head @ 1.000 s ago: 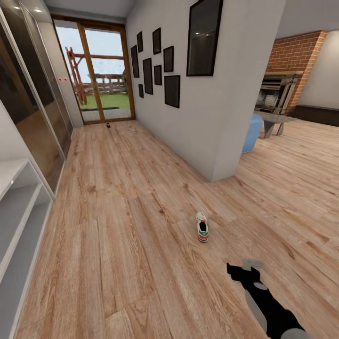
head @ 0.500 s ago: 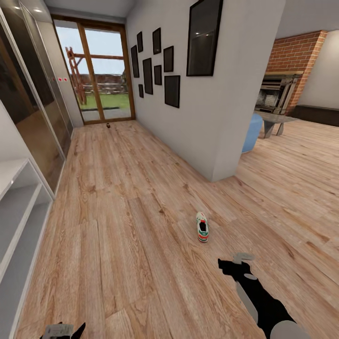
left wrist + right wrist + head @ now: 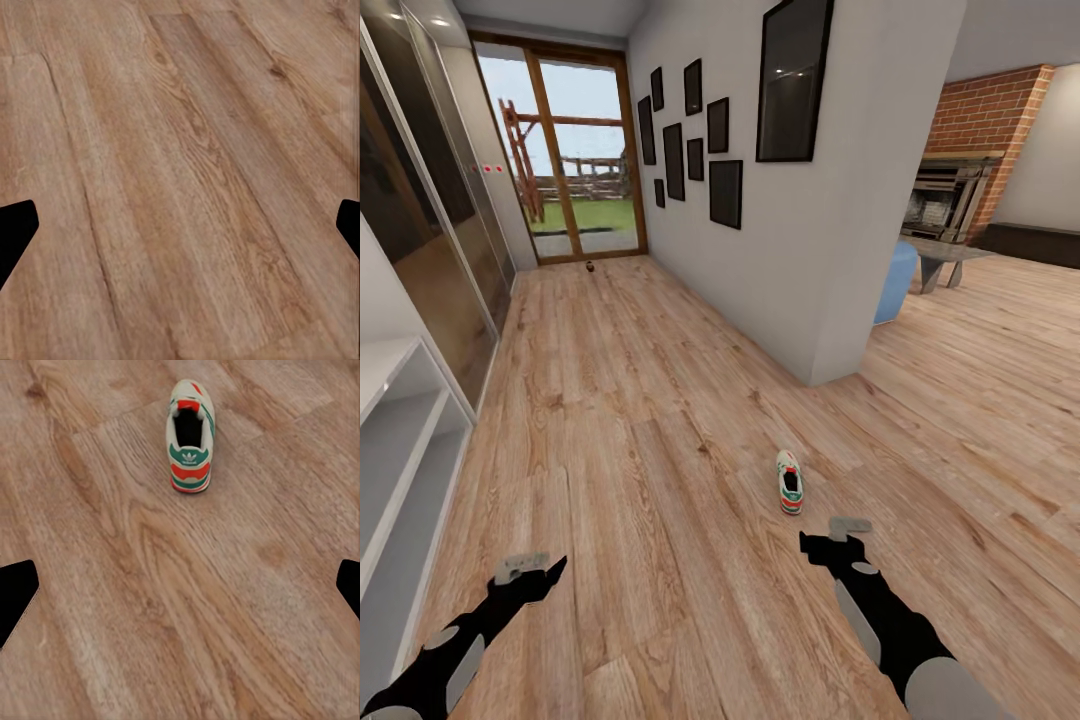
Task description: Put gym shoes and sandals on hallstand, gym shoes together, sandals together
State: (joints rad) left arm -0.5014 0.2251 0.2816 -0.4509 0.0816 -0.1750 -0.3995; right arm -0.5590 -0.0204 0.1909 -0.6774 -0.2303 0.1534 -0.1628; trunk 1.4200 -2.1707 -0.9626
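Gym shoe (image 3: 790,482): you have one white sneaker with green stripes and a red-and-green heel standing upright on the corridor floor (image 3: 620,440), heel toward you, toe pointing up the corridor toward the glazed door (image 3: 565,160); it sits at about 1 o'clock from the robot, just short of the corner of the grey wall (image 3: 830,260); in the right wrist view the same shoe (image 3: 190,435) lies ahead of the fingers, well apart from them, with bare planks between.

Your right gripper (image 3: 832,538) hangs above the floor just short of the shoe's heel, at roughly 5 o'clock from it, not touching; its black fingers (image 3: 15,596) sit at the two edges of the wrist picture, spread wide with nothing between them.

Your left gripper (image 3: 530,572) hovers over bare floor at about 11 o'clock from the robot, well apart from the shoe; its fingers (image 3: 13,229) also stand released at the picture's edges, with only wood grain (image 3: 180,180) beneath.

A small dark thing (image 3: 590,266) lies on the floor far off at 12 o'clock by the door; too small to tell what it is.

A pale shelf unit (image 3: 405,470) with open rows runs along the wall at 9 o'clock; framed pictures (image 3: 700,140) hang on the grey wall; a brick fireplace (image 3: 960,190) stands at 2 o'clock.
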